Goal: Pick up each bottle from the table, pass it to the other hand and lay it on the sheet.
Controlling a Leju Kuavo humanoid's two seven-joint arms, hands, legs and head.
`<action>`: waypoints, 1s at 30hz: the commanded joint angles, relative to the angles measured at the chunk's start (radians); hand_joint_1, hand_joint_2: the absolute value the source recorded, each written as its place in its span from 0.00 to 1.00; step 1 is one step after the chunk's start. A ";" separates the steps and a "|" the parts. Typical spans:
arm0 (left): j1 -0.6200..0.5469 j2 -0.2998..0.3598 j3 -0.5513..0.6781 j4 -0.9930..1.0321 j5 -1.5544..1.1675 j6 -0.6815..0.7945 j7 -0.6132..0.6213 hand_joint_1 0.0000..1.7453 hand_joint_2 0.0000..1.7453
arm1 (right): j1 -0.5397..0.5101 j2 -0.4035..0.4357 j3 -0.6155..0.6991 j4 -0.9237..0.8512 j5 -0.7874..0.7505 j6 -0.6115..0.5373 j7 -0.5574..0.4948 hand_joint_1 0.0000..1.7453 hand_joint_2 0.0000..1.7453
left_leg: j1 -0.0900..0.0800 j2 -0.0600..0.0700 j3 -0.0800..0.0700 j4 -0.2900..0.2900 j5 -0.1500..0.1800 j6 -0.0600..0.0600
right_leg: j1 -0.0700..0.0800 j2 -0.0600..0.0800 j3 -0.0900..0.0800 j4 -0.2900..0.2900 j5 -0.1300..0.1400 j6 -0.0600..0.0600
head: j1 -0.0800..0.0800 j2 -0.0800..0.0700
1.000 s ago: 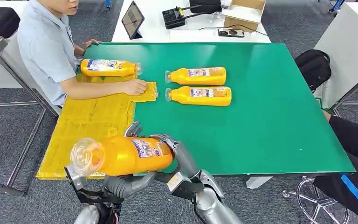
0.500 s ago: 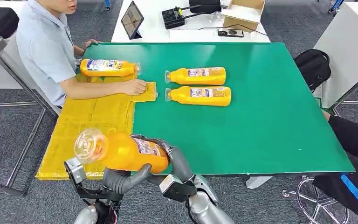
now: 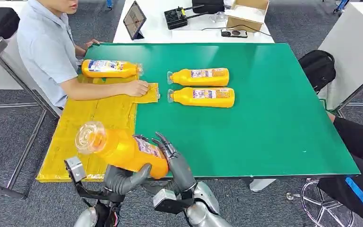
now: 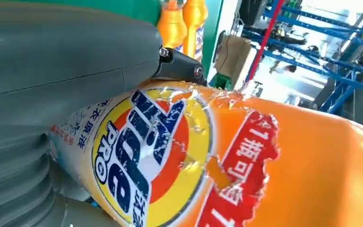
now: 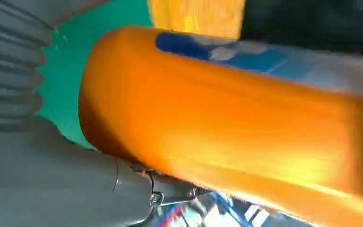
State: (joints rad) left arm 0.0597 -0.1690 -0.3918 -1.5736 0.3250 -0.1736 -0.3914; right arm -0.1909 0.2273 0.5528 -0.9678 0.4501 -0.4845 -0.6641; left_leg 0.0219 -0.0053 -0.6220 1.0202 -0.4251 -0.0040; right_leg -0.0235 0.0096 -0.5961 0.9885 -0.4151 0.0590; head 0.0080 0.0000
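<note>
the held bottle is an orange detergent bottle lying roughly on its side in the air, cap end aimed at about 10 o'clock, right over the near table edge where the yellow sheet meets the green table. the left hand cradles it from underneath with its thumb curled up against the body, so that hand has it. the right hand sits at the base end, 3 o'clock of the bottle, with its fingers spread and pointing up beside it. looks like it's letting go or barely touching, honestly can't tell if there's any real contact.

handling guess: rigid plastic, smooth and a bit slippery, looks full so probably hefty. the label in the left wrist view is torn and wrinkled, so i'd grip around the middle of the body, not the narrow neck.

two more bottles lie side by side up at 1 o'clock on the table, and another bottle lies at the sheet's far end near 11 o'clock. a person's hand rests on the sheet.

hard to read: the right wrist view is motion-blurred, just an orange bottle body close up. the left hand's fingers under the bottle are hidden.
</note>
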 commanded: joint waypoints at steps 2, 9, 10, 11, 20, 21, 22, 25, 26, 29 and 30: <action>-0.141 0.092 0.032 0.153 -0.118 0.070 0.046 1.00 1.00 | -0.013 -0.128 0.167 -0.187 -0.096 -0.214 -0.034 0.00 0.00 | 0.000 -0.002 0.002 -0.001 0.000 0.001 | 0.000 -0.003 0.003 -0.001 0.000 -0.002 | 0.000 0.000; -0.188 0.158 0.060 0.208 -0.264 0.129 0.085 1.00 1.00 | 0.015 -0.118 0.065 -0.240 -0.057 -0.214 -0.034 0.00 0.00 | 0.000 -0.002 0.003 -0.002 0.000 0.001 | 0.001 -0.004 0.004 -0.001 -0.001 -0.003 | 0.001 0.000; -0.206 0.182 0.081 0.240 -0.298 0.122 0.099 1.00 1.00 | 0.025 -0.110 0.023 -0.245 -0.010 -0.214 -0.034 0.00 0.00 | 0.000 -0.001 0.003 -0.002 0.000 0.001 | 0.000 -0.002 0.003 -0.001 0.000 -0.002 | 0.000 0.000; -0.222 0.205 0.087 0.265 -0.344 0.116 0.099 1.00 1.00 | 0.033 -0.108 0.004 -0.267 -0.012 -0.214 -0.034 0.00 0.00 | 0.000 -0.001 0.003 -0.002 0.000 0.001 | 0.000 -0.002 0.003 -0.001 0.000 -0.002 | 0.000 0.000; -0.261 0.253 0.096 0.318 -0.480 0.119 0.113 1.00 1.00 | 0.050 -0.097 -0.042 -0.311 -0.013 -0.214 -0.034 0.00 0.00 | 0.000 -0.001 0.002 -0.001 0.000 0.001 | 0.001 -0.002 0.002 -0.001 0.000 -0.002 | 0.001 0.000; -0.283 0.262 0.102 0.343 -0.525 0.134 0.112 1.00 1.00 | 0.050 -0.099 -0.046 -0.323 -0.030 -0.214 -0.034 0.00 0.00 | 0.000 -0.001 0.004 -0.001 0.000 0.001 | 0.001 -0.002 0.004 -0.001 -0.001 -0.003 | 0.000 0.000; -0.320 0.273 0.101 0.379 -0.584 0.153 0.115 1.00 1.00 | 0.046 -0.105 -0.041 -0.328 -0.040 -0.214 -0.034 0.00 0.00 | 0.000 -0.001 0.002 -0.001 0.000 0.001 | 0.000 -0.003 0.003 0.000 -0.001 -0.003 | 0.000 0.000; -0.442 0.291 0.074 0.484 -0.769 0.206 0.151 1.00 1.00 | 0.042 -0.117 -0.008 -0.357 -0.091 -0.214 -0.034 0.00 0.00 | 0.000 -0.003 0.001 0.000 0.001 0.000 | 0.001 -0.004 0.002 0.000 -0.001 -0.003 | 0.000 0.000; -0.495 0.293 0.060 0.538 -0.830 0.211 0.175 1.00 1.00 | 0.037 -0.121 0.016 -0.370 -0.102 -0.214 -0.034 0.00 0.00 | 0.001 -0.003 0.000 0.000 0.001 0.000 | 0.001 -0.004 0.001 0.000 0.000 -0.003 | 0.001 0.000; -0.695 0.263 0.026 0.788 -1.010 0.240 0.233 1.00 1.00 | 0.024 -0.132 0.099 -0.392 -0.157 -0.214 -0.034 0.00 0.00 | 0.001 -0.006 -0.001 0.000 0.003 0.000 | 0.001 -0.007 0.001 0.001 0.000 -0.002 | 0.001 0.000; -0.760 0.248 0.021 0.882 -1.058 0.256 0.247 1.00 1.00 | 0.016 -0.139 0.142 -0.411 -0.191 -0.214 -0.034 0.00 0.00 | 0.001 -0.009 -0.001 0.001 0.004 0.000 | 0.002 -0.010 0.002 0.001 -0.001 -0.003 | 0.000 0.000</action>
State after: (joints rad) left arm -0.2835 0.0805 -0.2964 -1.2263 -0.5042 0.0367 -0.2135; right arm -0.1381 0.1347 0.5543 -1.3054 0.3486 -0.6966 -0.6645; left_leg 0.0223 -0.0061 -0.6218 1.0202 -0.4223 -0.0055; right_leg -0.0232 0.0092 -0.5966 0.9888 -0.4142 0.0586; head 0.0080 0.0000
